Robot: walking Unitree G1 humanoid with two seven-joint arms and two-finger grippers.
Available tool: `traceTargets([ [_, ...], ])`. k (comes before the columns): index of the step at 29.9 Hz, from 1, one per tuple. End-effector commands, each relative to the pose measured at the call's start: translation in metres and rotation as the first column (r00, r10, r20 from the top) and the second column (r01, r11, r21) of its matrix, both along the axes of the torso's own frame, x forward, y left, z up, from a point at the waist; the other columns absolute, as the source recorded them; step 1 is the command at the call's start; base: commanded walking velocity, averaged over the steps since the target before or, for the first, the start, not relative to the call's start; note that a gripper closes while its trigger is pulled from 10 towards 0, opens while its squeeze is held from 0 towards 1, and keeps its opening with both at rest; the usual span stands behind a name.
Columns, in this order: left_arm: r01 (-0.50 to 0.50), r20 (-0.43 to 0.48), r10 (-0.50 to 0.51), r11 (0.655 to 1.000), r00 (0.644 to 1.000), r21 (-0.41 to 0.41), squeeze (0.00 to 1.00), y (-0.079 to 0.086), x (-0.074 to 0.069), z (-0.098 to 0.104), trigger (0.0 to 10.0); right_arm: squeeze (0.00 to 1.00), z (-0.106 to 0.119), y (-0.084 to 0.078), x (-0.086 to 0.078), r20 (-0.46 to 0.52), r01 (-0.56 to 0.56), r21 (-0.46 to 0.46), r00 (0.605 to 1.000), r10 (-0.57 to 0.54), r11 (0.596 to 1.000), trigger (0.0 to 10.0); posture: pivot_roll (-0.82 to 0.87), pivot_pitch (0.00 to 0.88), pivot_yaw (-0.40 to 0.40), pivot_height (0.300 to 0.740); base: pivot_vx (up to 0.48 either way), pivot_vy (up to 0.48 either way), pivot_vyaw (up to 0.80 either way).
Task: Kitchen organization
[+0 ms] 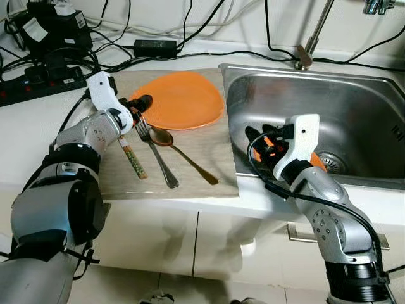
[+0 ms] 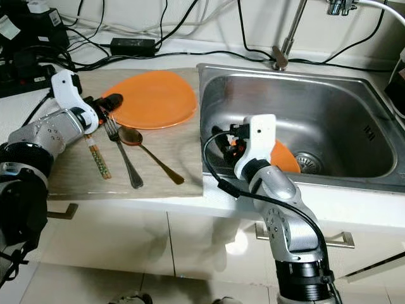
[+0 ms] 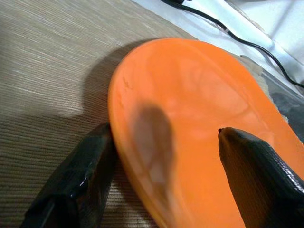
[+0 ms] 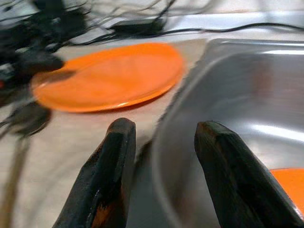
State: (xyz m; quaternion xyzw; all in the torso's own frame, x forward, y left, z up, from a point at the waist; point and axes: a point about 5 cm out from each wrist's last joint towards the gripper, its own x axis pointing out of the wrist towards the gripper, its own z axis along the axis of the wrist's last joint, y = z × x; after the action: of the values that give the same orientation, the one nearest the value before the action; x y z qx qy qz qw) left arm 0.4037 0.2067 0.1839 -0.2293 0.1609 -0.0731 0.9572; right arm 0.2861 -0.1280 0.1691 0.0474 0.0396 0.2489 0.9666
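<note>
The left gripper (image 3: pixel 166 156) is straddling the near rim of the orange plate (image 1: pixel 180 100), its two black fingers (image 3: pixel 76 178) spread wide, one under the rim on the mat side and one over the plate's face, not yet closing on it. That plate is lying flat on the woven mat (image 1: pixel 202 152) in the upper middle of the left eye view, beside the sink (image 1: pixel 354 107). It looks stiff, thin, light and glossy, so it is likely slippery; pinching the raised rim seems the only hold, and a firm one, since it may swing or slide.

The right gripper (image 4: pixel 164 156) is hovering over the sink's left part, fingers apart and empty, well above a second orange plate (image 2: pixel 285 158) lying on the basin floor.

On the mat just beside the left gripper are lying a fork (image 1: pixel 155 155), a spoon (image 1: pixel 183 155) and chopsticks (image 1: pixel 131 158). Cables are trailing across the bench (image 1: pixel 25 133) behind.
</note>
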Motion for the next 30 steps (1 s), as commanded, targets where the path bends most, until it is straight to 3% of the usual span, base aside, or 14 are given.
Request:
traceTargets([
  [1,0.032,-0.071,-0.033,0.999,0.997,-0.017,0.00,-0.0071,-0.0027,-0.0108,10.0,0.00,-0.0026,0.0058,-0.0082,-0.023,-0.096,-0.032,0.995,0.096,0.995,10.0,-0.08,0.047,-0.009,0.740,0.000,0.000,0.00],
  [4,0.036,-0.093,-0.039,0.999,0.995,-0.037,0.00,-0.0076,-0.0046,-0.0154,10.0,0.00,-0.0030,0.0063,-0.0124,-0.027,-0.129,-0.039,0.991,0.128,0.991,10.0,-0.08,0.046,-0.008,0.740,0.000,0.000,0.00],
  [8,0.043,-0.090,-0.057,0.988,0.994,-0.149,0.00,-0.0096,-0.0054,-0.0141,10.0,0.00,-0.0010,0.0052,-0.0127,-0.023,-0.128,-0.022,0.992,0.128,0.992,10.0,-0.08,0.044,-0.003,0.740,0.000,0.000,0.00],
  [9,0.040,-0.090,-0.056,0.986,0.994,-0.164,0.00,-0.0092,-0.0054,-0.0136,4.9,0.00,-0.0008,0.0053,-0.0127,-0.022,-0.129,-0.022,0.992,0.128,0.991,10.0,-0.08,0.043,-0.002,0.740,0.000,0.000,0.00],
  [10,0.035,-0.091,-0.051,0.985,0.995,-0.172,0.00,-0.0082,-0.0055,-0.0134,1.5,0.00,-0.0005,0.0052,-0.0130,-0.023,-0.133,-0.023,0.991,0.132,0.991,10.0,-0.08,0.043,-0.002,0.740,0.000,0.000,0.00],
  [11,0.033,-0.091,-0.049,0.985,0.995,-0.170,0.00,-0.0076,-0.0056,-0.0135,0.0,0.00,-0.0004,0.0053,-0.0130,-0.023,-0.134,-0.023,0.991,0.134,0.991,10.0,-0.08,0.043,-0.002,0.740,0.000,0.000,0.00],
  [21,0.081,-0.104,-0.100,0.981,0.990,-0.175,0.00,-0.0083,-0.0086,-0.0167,0.0,0.00,-0.0020,0.0058,-0.0127,-0.025,-0.146,-0.037,0.989,0.145,0.989,10.0,-0.07,0.040,-0.008,0.740,0.000,0.000,0.00],
  [30,0.068,-0.103,-0.087,0.982,0.991,-0.177,0.00,-0.0038,-0.0095,-0.0175,0.0,0.00,-0.0034,0.0041,-0.0115,-0.023,-0.130,-0.049,0.991,0.129,0.990,10.0,-0.07,0.031,-0.010,0.740,0.000,0.000,0.00],
])
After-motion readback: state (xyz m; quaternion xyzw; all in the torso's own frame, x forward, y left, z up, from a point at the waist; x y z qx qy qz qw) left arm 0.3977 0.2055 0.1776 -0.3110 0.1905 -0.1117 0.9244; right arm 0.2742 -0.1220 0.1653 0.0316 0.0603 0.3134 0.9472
